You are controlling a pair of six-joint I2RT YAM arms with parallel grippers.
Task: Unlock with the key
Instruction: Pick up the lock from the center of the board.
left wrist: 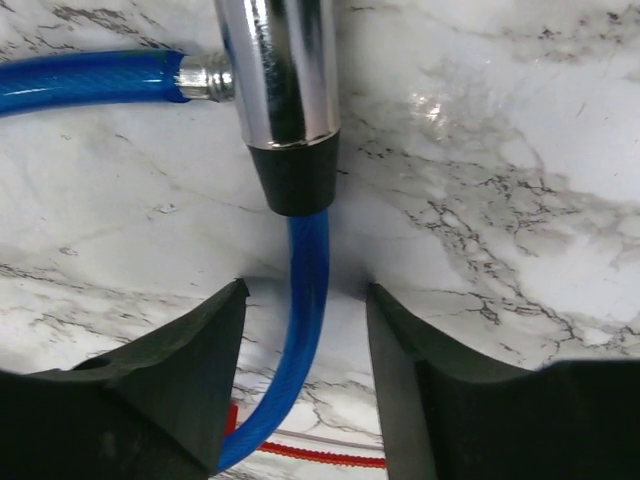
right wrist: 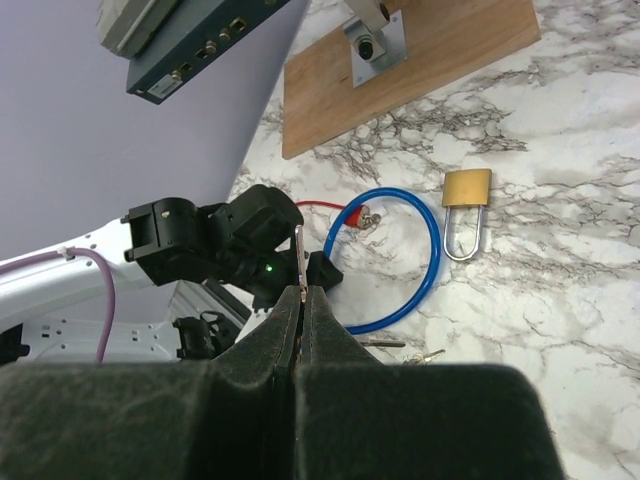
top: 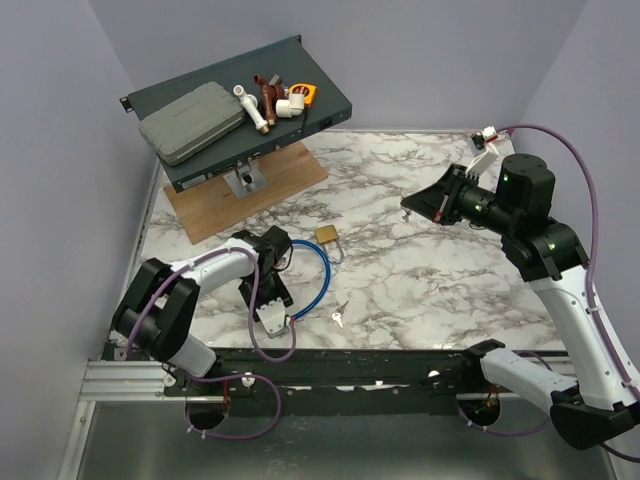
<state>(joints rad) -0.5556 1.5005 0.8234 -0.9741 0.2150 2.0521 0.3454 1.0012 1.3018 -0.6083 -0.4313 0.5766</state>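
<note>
My right gripper (top: pixel 408 207) is raised above the table's right half. It is shut on the key (right wrist: pixel 301 258), a thin silver blade that sticks up from the closed fingertips (right wrist: pixel 303 292). The brass padlock (top: pixel 327 236) lies flat mid-table, also in the right wrist view (right wrist: pixel 466 188), its silver shackle pointing toward the near edge. My left gripper (left wrist: pixel 305 290) is open low over the marble. A blue cable (left wrist: pixel 305 300) runs between its fingers without being gripped, below a chrome lock cylinder (left wrist: pixel 278 70).
The blue cable loop (top: pixel 322 272) lies near the padlock. A loose key bunch (top: pixel 338 316) lies near the front edge. A wooden board (top: pixel 290 185) and a tilted dark rack unit (top: pixel 300 130) holding a grey case and pipe fittings stand back left.
</note>
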